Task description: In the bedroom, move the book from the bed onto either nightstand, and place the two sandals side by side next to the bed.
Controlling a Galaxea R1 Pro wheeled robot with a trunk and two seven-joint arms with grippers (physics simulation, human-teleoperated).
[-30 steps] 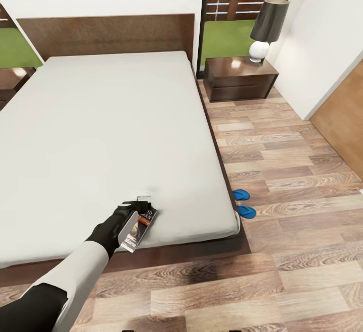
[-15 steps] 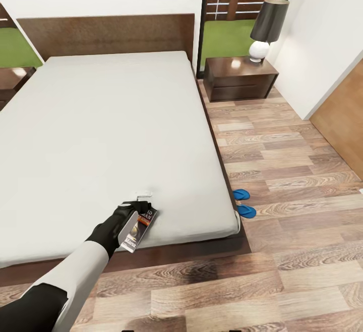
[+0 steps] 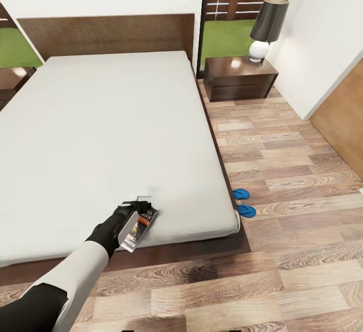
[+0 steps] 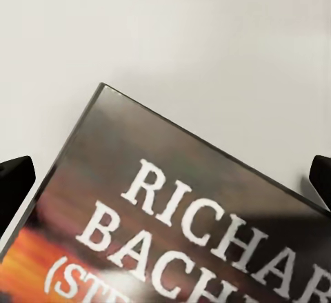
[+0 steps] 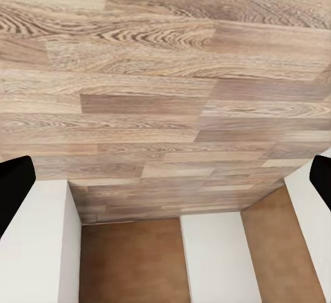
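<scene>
Dark-covered, with an orange band, the thin paperback book is seen at the foot edge of the pale-grey mattress of the bed, framed by the left gripper; whether it is clasped cannot be told. The right gripper is spread wide over plank floor. Two blue sandals lie beside the bed; the dark nightstand beyond them carries a lamp.

Left hand outstretched, fingers spread wide.

Floor: light-brown wood planks, strong grain, staggered joints.
White panels: upright pale strips along one edge of the floor.
Brown panels: set between the white ones.
Right gripper: dark fingertips at both side edges, jaws wide apart.
</scene>
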